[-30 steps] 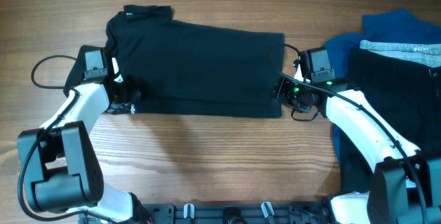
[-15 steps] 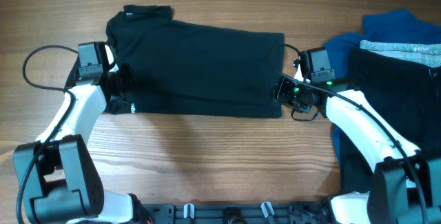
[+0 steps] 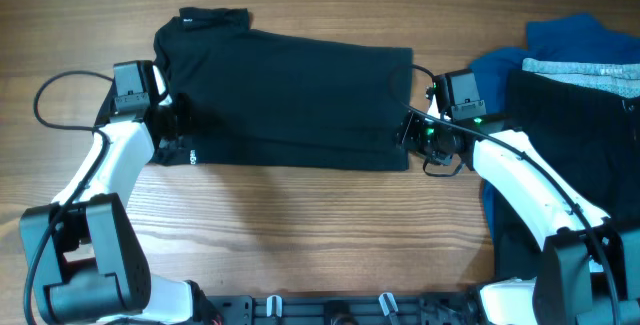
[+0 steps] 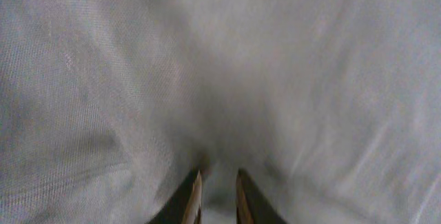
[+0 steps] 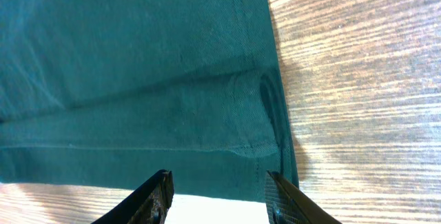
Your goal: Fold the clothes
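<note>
On the table (image 3: 300,225) the black shirt (image 3: 290,95) lies flat, toward 12 o'clock. The left gripper (image 3: 177,125) has slid from the shirt's 8 o'clock corner to its 9 o'clock edge, jaws nearly together, apparently pinching fabric. The right gripper (image 3: 412,133) stays at 4 o'clock, jaws spread over the hem. The next fold looks close.

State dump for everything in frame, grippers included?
black shirt: flat on the table, partly folded.
left gripper: nearly closed, apparently pinching the shirt's left edge.
right gripper: open, over the shirt's right hem.
blue garment: crumpled, far right.
dark garment: lying over the blue one, grey waistband showing.
</note>
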{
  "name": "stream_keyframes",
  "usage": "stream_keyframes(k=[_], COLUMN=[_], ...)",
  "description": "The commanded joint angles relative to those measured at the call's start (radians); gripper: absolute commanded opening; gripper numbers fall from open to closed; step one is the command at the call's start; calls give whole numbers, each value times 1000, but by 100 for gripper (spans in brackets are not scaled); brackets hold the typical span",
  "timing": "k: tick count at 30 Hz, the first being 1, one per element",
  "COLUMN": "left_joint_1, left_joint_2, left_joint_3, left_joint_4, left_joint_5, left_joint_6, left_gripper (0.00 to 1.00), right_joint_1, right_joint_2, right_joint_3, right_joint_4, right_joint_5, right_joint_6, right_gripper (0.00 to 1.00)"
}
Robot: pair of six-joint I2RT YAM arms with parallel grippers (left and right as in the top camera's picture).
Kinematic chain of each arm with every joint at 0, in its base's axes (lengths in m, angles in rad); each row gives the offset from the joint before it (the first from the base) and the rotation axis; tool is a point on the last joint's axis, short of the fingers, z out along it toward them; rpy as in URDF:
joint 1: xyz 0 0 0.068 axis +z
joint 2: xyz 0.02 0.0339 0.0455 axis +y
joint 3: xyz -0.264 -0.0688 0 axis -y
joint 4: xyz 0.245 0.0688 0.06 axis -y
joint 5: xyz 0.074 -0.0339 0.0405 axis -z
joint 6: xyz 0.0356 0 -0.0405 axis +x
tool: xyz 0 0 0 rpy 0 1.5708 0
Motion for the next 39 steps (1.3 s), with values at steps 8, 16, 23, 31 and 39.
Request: stream_keyframes(k=[8,16,23,31,39], left_joint_1=[-6,-6,-3,-4,-3], left_joint_2=[40,71,51,32,59], left_joint_3=[-2,-8,18,64,64], left_joint_4=[-104,-26,-3,96,109], left_joint_5=[-77,-64,-31,-27,-27], left_joint_6=[6,5,5,1,6], left_gripper=[33,22,4,4,58], right_joint_1=[-2,-2,-2,-2,-1], right_joint_2=[14,14,14,14,14], right_joint_3=[-3,-3,-3,-3,-3], right_joint_4=[-13,-10,-9,-5,11], right_joint_5=[34,34,37,37,89], right_joint_6=[0,0,0,1,1], right_gripper=[48,48,48,48,55])
